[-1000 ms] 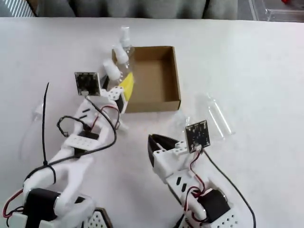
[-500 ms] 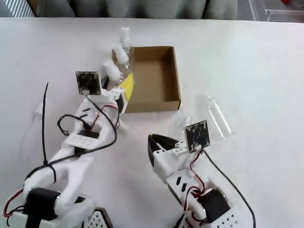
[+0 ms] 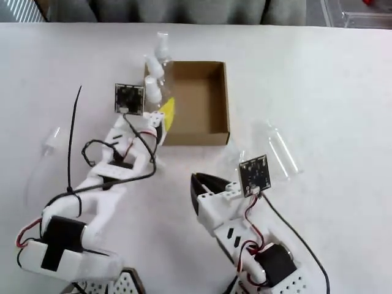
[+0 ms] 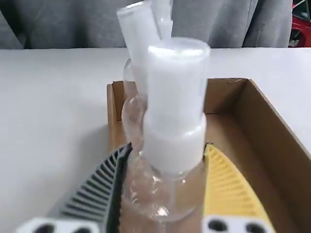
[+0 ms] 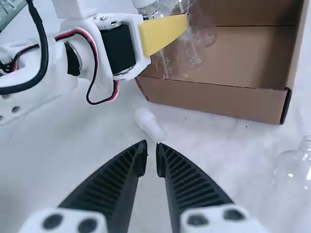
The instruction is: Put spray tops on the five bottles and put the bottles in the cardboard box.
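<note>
White table (image 3: 318,73), grey curtain (image 4: 58,24) behind. Left gripper (image 4: 167,148) clenched on white-capped clear plastic bottle (image 4: 175,121) at brown cardboard box (image 3: 202,104); right gripper (image 5: 150,148) closed, empty. Farther bottles (image 4: 138,43) indistinct.

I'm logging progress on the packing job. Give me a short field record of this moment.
left gripper: shut on capped bottle, at the cardboard box's left wall
right gripper: shut, empty, above the table
loose spray top: on table before the box
uncapped bottle: lying right of the box
other capped bottles: two, leaning at box's left side
</note>
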`<action>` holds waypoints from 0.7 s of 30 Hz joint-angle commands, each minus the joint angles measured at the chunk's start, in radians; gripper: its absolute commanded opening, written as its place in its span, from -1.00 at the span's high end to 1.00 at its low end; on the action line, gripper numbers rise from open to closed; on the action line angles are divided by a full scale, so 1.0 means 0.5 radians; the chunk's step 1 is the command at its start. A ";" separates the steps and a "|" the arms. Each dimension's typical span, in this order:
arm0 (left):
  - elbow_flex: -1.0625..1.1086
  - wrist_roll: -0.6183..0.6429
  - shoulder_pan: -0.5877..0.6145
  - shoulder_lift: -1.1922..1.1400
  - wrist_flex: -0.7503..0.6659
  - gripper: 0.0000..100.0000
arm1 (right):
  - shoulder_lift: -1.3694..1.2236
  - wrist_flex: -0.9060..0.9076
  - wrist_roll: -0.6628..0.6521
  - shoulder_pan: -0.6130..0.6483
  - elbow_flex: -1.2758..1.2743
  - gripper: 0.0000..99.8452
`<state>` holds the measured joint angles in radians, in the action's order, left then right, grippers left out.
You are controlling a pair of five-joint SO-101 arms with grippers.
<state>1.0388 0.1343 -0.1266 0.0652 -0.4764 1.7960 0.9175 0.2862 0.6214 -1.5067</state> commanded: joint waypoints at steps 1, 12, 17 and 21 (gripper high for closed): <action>-0.034 -0.012 0.008 -0.002 -0.129 0.95 | 0.011 0.002 -0.006 0.011 0.071 0.97; -0.046 -0.012 0.005 -0.130 -0.132 0.95 | 0.011 0.002 -0.006 0.011 0.071 0.97; -0.034 -0.012 0.005 -0.137 -0.120 0.76 | 0.011 0.002 -0.006 0.011 0.071 0.97; -0.031 -0.012 0.005 -0.140 -0.117 0.58 | 0.011 0.002 -0.006 0.011 0.071 0.97</action>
<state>1.0372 0.1343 -0.1266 -0.0023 -0.5255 1.7960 0.9175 0.2862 0.6214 -1.5067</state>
